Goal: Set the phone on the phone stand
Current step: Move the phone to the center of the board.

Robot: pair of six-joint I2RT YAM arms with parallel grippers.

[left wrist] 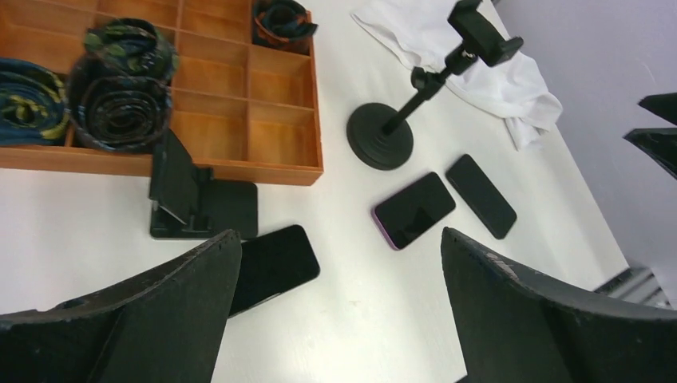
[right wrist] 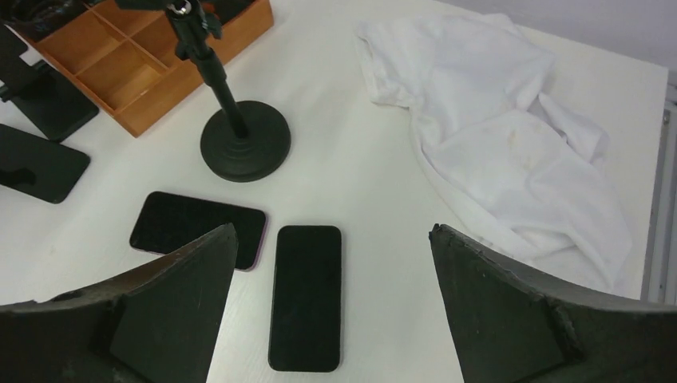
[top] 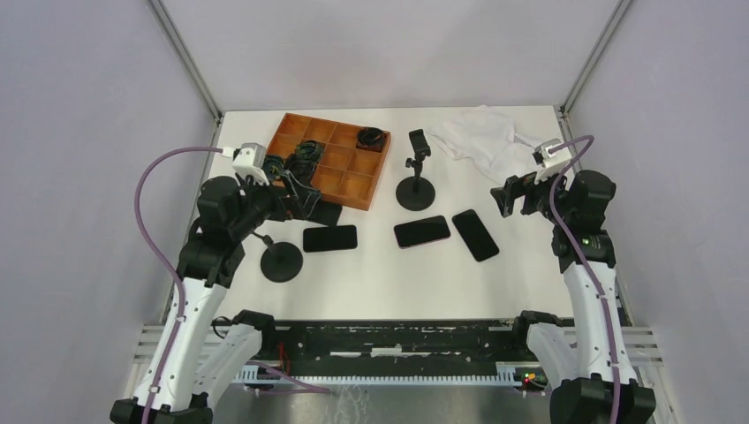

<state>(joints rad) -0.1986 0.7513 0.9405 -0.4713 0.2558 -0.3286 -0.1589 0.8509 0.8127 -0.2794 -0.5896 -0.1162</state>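
Our right gripper (right wrist: 333, 231) gapes empty over the slim black glass-faced phone (right wrist: 305, 297), flat near the black round-based clamp stand (right wrist: 243, 148); our left gripper (left wrist: 342, 235) gapes too. Stiff, slick, thin: we'd pinch its long edges.

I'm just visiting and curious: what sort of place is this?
Probably a robotics lab test bench: two robot arms bolted to a white table, plain walls framed around it, and practice props laid out, phones, a phone stand, a wooden tray.
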